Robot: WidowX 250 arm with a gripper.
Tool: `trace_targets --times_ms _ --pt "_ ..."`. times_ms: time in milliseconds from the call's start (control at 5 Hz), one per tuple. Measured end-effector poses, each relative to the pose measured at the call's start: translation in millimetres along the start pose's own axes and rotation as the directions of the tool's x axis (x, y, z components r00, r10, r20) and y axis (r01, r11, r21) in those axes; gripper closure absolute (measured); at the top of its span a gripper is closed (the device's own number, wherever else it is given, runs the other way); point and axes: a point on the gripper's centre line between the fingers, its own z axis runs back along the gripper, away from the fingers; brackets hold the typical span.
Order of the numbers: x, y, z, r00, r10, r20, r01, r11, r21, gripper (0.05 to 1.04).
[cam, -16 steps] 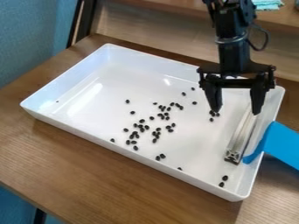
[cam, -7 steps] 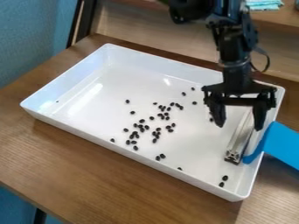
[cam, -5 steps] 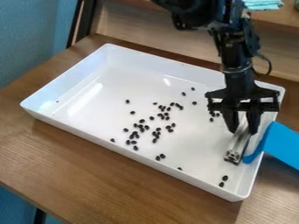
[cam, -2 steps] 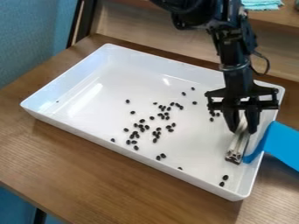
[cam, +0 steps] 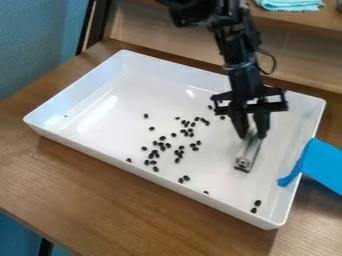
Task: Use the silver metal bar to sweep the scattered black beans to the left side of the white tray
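The black gripper (cam: pixel 252 136) hangs over the right part of the white tray (cam: pixel 80 145), shut on a silver metal bar (cam: pixel 248 154). Its fingers pinch the bar's upper part, and the square near end with a slotted profile points toward the tray's front. Many small black beans (cam: pixel 162 145) lie scattered across the middle of the tray floor, left of the bar. Two more beans (cam: pixel 257 203) are near the front right corner. Whether the bar touches the tray floor, I cannot tell.
A blue object (cam: pixel 319 164) laps over the tray's right wall. The tray stands on a brown wooden table (cam: pixel 120 210). At the back right, a turquoise cloth (cam: pixel 290 5) lies on a wooden surface.
The gripper came down, closed on the metal bar and moved left with it, away from the tray's right wall. Beans formerly beside the bar are now hidden behind the gripper or bar.
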Motion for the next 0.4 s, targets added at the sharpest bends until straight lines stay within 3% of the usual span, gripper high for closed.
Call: trace_targets --times_ms 400 --pt "-5 56 16 0.999 0.032 -0.028 -0.033 0.999 -0.042 0.749"
